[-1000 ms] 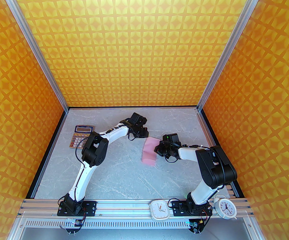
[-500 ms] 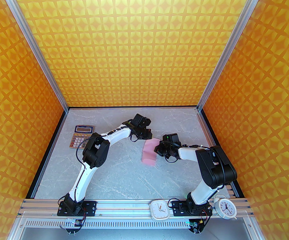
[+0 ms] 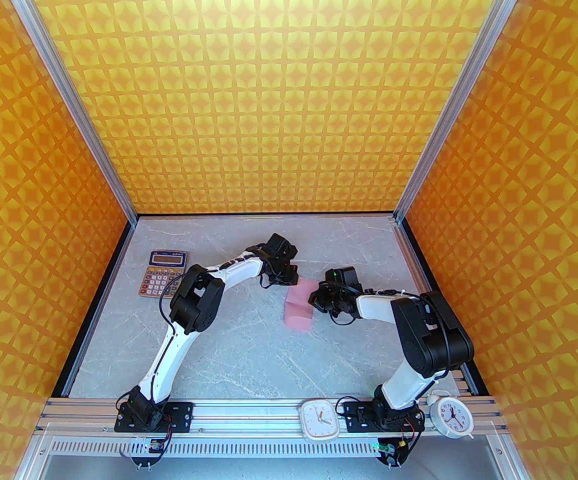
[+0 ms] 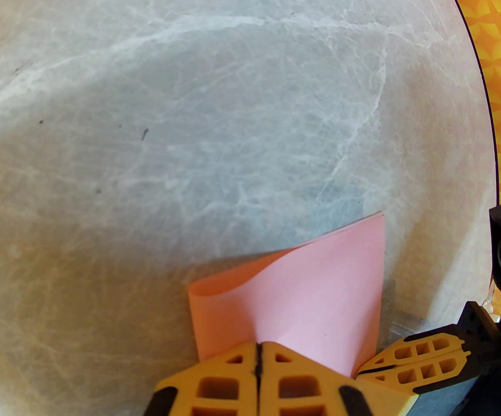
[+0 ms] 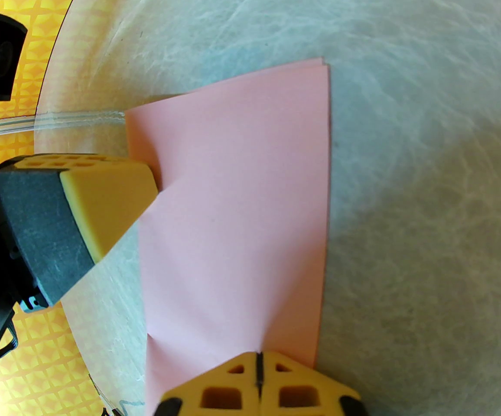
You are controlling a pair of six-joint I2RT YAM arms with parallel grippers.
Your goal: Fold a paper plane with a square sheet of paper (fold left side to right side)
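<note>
Right of centre on the counter [image 3: 239,348], the square sheet of paper [image 3: 297,310] lay doubled into a narrow strip. Its long axis ran from the near side to the far side, barely tilted.

From the left wrist camera, the left long side showed as a soft, rounded loop, not a crease yet! The loose edges sat stacked along the right long side.

Up at the far part of the strip, the left pincer [image 4: 258,355] was fully closed, tips down just beside that loop. The right pincer [image 5: 258,362] was closed tight too, tips planted on the paper by the loose edges, nearer the bases. Whether either one had a layer nipped or was only pressing, I couldn't tell.

My read: the fold lay on the left arm's side, so that arm was the nearer one to flatten it. The stroke would have to follow the long axis back toward the bases while the right one pinned.

The calculator [image 3: 164,274] sat well apart, far left.
</note>
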